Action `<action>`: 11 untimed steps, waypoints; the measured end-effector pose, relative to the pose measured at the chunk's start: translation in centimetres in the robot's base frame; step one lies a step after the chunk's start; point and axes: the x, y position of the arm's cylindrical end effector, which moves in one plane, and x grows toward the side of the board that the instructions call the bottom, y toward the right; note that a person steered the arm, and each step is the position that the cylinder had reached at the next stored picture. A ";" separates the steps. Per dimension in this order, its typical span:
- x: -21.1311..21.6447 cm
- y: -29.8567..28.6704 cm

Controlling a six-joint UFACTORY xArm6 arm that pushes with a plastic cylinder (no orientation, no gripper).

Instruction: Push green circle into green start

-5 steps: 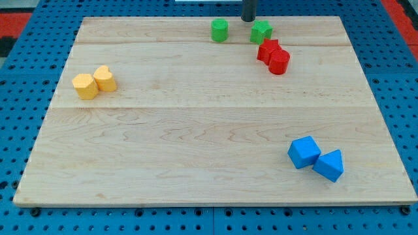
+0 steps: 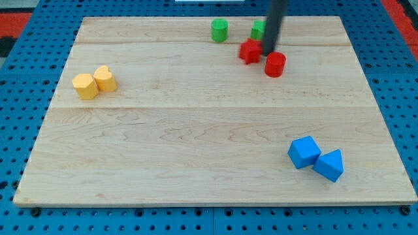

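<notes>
camera view: my tip between two red blocks, below green star.

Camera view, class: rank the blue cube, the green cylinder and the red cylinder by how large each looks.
1. Blue cube, clearly largest, though nearest the view's bottom, so nearness may inflate it.
2. Red cylinder and green cylinder look alike; I won't rank them.

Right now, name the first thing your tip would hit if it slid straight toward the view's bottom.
Most likely the red cylinder, just below and slightly to the view's right of my tip; it might only clip the cylinder's left edge.
</notes>
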 end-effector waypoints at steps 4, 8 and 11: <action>-7.1 -15.3; -8.7 -8.2; -5.8 -5.7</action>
